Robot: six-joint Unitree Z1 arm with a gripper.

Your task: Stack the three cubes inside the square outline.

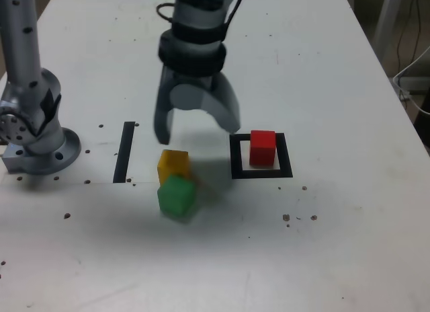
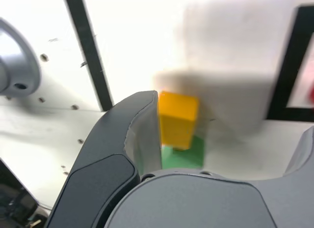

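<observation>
On white table, three cubes (image 1: pixel 177 194), one square outline (image 1: pixel 261 173), one claw (image 1: pixel 198 130) spread apart

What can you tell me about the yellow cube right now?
The yellow cube is a small, solid-coloured block with a matte look, sitting on the white table. It lies outside the square outline, to the exterior view's left of it, pressed against the green cube in front. The open gripper hangs above it, not holding it.

No text, labels or numbers can be read — none on anything.
</observation>
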